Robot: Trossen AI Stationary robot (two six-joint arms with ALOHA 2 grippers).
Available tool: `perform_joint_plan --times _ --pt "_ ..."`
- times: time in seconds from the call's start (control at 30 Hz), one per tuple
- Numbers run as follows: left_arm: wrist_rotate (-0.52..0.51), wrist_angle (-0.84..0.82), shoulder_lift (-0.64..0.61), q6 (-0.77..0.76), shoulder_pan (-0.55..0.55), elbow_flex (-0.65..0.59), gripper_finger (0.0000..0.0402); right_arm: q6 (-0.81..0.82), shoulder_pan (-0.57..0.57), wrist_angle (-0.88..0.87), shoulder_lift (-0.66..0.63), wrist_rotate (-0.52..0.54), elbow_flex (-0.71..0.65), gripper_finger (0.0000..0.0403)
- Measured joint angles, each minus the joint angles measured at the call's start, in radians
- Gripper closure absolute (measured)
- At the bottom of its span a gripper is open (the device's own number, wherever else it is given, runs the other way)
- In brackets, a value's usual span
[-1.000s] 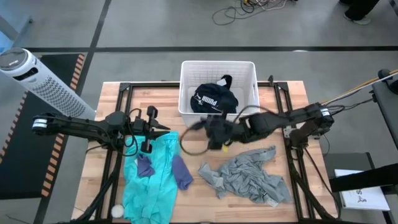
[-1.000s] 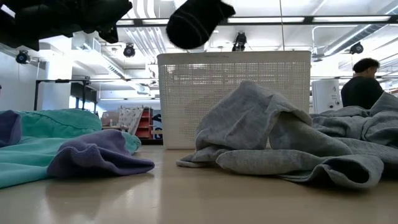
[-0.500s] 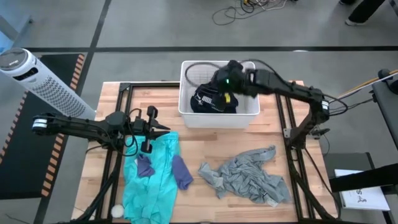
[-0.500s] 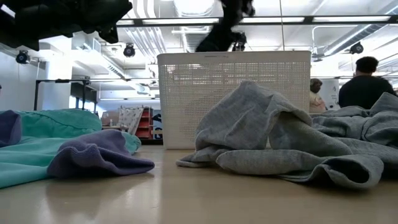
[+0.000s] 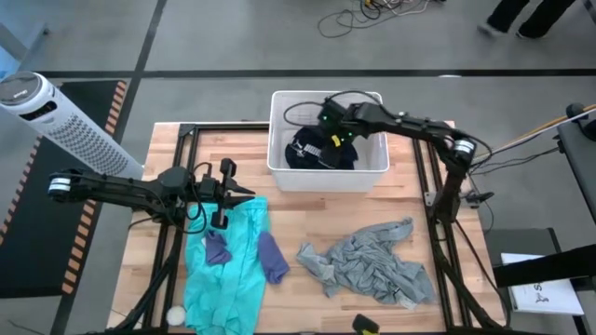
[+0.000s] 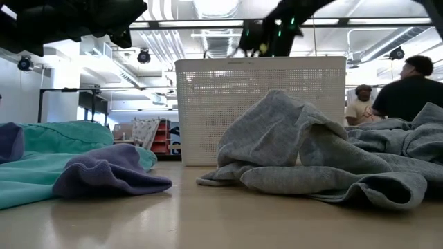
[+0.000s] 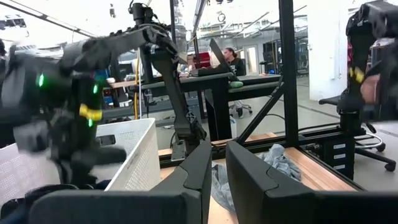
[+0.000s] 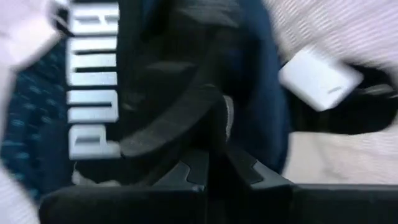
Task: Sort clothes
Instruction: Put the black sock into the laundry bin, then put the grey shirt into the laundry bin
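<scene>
**High view: right arm over basket, left arm parked by turquoise garment**

High view: right gripper (image 5: 331,130) reaches over the white basket (image 5: 372,172) at the far middle of the surface (image 5: 438,223), low inside it, above the dark white-printed garment (image 5: 312,152). Right wrist view: jaws look nearly closed with a narrow gap, dark cloth directly ahead of the tips; cannot tell if they are grasping it. White "PUMA" lettering (image 8: 93,81) shows on the garment, navy patterned fabric (image 8: 31,124) beside it, a white tag (image 8: 320,78) on the other side, basket wall around.

Left gripper (image 5: 244,193) hangs at the left-middle of the surface, just at the far edge of the large turquoise garment (image 5: 228,279). Left wrist view: its jaws sit close together with a thin gap, nothing between them, so released; the basket and the right arm show beyond.

Two small purple pieces lie on the turquoise garment: one (image 5: 216,248) near its left side, the other (image 5: 273,258) at its right edge. Grey garment (image 5: 372,265) lies crumpled on the right-front part of the surface, apart from the turquoise one and from the basket.

Low view: grey garment in front right, purple piece on turquoise at left, basket behind, right arm above the rim. Two people (image 6: 408,90) in the room behind at right. A white tower fan (image 5: 56,116) stands off the surface at the left.
</scene>
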Motion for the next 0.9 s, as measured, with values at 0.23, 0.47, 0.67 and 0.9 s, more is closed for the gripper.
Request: perform_joint_plan --times 0.23,0.47,0.67,0.9 --pt "0.0 -0.002 0.0 0.001 0.0 0.0 0.0367 0.015 -0.013 0.024 0.151 -0.027 -0.027 0.04" --pt "0.0 -0.006 0.0 0.002 0.0 0.0 0.0367 0.041 -0.01 0.024 0.184 -0.017 -0.022 0.0386" --pt "0.0 -0.009 0.0 0.002 0.0 0.0 0.0367 0.04 -0.003 -0.002 0.067 -0.012 0.011 0.0325" --pt "0.0 -0.007 0.0 0.003 0.0 0.0 0.0367 0.017 0.002 -0.009 -0.128 0.003 0.075 0.0244"
